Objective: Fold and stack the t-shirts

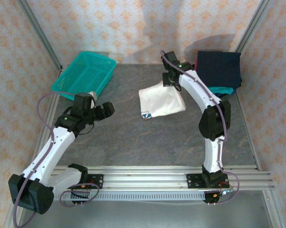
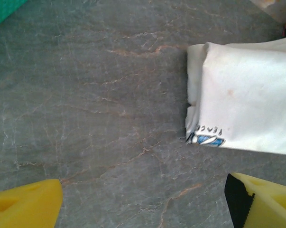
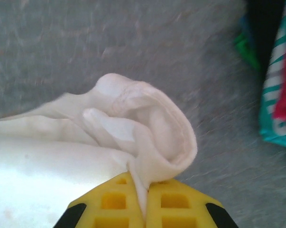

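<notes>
The left gripper (image 1: 108, 109) hangs closest to the arm bases, over the bare grey table (image 1: 133, 137), with its jaws spread wide and nothing between them. In its wrist view the two yellow fingers (image 2: 26, 206) sit at the lower corners with only stone-patterned tabletop between them. Ahead of the fingertips, toward the right-hand finger and apart from it, lies the white t-shirt (image 2: 247, 109), its folded edge turned toward the tool. A small blue print (image 2: 207, 138) with dark letters marks the corner of the cloth nearest that finger.

Farther on, the right gripper (image 1: 170, 80) stands at the far edge of the same shirt. Its jaws are clenched on a fold of the white cloth. In its wrist view the yellow pads (image 3: 116, 204) meet with a thin layer of fabric pinched between them. A rolled loop of hem bulges just past the tips, and the rest of the shirt spreads away to the left of the fingers.

Beyond this gripper and to the right of its tips, apart from it, sits the stack of folded t-shirts (image 1: 217, 67), navy on top with teal showing beneath. Its teal and red edges appear blurred in the wrist view. Beyond the left gripper and off to its left, the teal mesh basket (image 1: 86, 73) rests by the far edge of the table.
</notes>
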